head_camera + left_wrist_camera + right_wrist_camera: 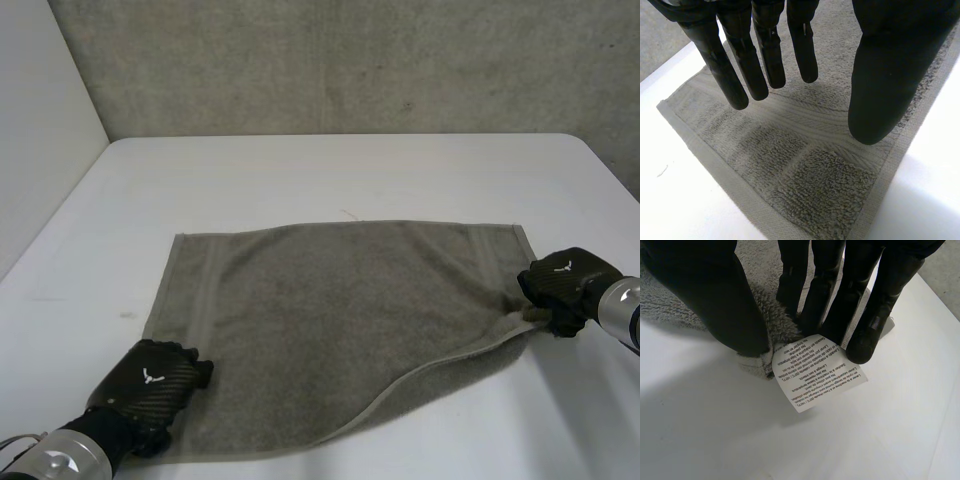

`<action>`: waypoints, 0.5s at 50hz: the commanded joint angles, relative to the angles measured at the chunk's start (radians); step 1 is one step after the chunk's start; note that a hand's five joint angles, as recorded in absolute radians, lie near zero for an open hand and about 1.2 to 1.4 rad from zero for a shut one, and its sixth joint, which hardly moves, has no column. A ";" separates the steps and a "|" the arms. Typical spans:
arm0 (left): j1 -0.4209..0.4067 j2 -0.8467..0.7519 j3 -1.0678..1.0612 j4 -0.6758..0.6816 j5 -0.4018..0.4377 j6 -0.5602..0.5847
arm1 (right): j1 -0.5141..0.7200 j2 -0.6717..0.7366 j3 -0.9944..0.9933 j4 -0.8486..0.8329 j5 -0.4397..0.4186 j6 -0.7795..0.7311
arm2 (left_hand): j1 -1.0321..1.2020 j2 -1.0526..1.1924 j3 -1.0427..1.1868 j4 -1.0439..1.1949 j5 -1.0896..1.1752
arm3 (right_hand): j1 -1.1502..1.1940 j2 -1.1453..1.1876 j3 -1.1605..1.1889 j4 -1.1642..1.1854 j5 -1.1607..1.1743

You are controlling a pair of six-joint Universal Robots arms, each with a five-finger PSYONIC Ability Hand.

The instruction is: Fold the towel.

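One grey terry-cloth towel (330, 310), rectangular, with looped pile, flat woven bands and a smooth hemmed border, lay spread on the near half of the smooth white table (300, 170). At its near right part a hem ran in a curving diagonal, with pile showing beyond it. The glossy black right hand (562, 285) pinched the right corner between thumb and fingers. One white printed care label (815, 372) stuck out at its fingertips. The carbon-weave left hand (150, 385) was over the near left corner, its fingers straight and apart from the thumb.
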 commanded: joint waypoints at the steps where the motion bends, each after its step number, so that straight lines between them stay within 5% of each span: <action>1: -0.006 -0.032 -0.002 0.012 0.000 0.000 | 0.001 0.000 0.001 0.000 0.000 0.000 | 0.094 0.099 0.098 0.099 0.100 | 0.359 0.224 0.209 0.195 0.352; 25: -0.055 -0.135 -0.007 0.104 0.000 -0.002 | 0.002 0.000 0.008 -0.014 -0.001 0.000 | 0.218 0.223 0.222 0.222 0.223 | 0.359 0.224 0.209 0.195 0.352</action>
